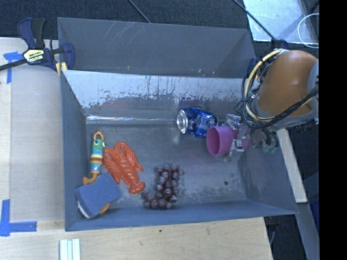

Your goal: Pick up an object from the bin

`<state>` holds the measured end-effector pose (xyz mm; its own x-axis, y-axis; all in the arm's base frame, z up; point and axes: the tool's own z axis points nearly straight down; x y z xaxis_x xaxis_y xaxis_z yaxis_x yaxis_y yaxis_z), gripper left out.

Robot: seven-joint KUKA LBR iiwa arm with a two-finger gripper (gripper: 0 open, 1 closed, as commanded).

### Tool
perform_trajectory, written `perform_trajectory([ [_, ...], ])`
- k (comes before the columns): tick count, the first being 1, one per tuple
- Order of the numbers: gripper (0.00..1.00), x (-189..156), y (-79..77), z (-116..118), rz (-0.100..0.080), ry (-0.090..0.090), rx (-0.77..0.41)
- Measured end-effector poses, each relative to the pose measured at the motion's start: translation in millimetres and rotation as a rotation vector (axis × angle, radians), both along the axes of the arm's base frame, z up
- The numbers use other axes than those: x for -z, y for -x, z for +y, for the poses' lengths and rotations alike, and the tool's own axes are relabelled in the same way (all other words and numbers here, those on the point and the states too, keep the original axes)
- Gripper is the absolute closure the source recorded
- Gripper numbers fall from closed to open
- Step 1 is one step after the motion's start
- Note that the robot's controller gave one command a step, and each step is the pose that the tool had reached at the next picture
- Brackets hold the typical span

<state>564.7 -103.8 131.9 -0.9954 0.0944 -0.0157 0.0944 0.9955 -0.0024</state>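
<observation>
- Honestly, I cannot tell whether the gripper [237,138] is open or closed; it sits low at the right end of the grey metal bin [162,91], right against a magenta plastic cup [218,141].
- That cup lies on its side, long axis left-right, mouth seemingly facing away from the gripper.
- A crushed blue drinks can [196,122] lies just beside the cup, toward the back wall.
- Well apart, at the left: a dark purple grape bunch [162,187] and an orange-red plastic lobster [123,168].

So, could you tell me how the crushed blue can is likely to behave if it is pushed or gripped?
The crushed blue can lies on its side, so a push may roll it, though its dents would probably make that uneven. Already crushed, it is probably empty and thin-walled, so likely light and apt to crumple further under a squeeze.
</observation>
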Motion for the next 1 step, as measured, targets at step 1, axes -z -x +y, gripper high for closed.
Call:
perform_trajectory([
  [1,1.0,-14.5,-0.1,-0.1,-0.001,0.0,0.0],
])
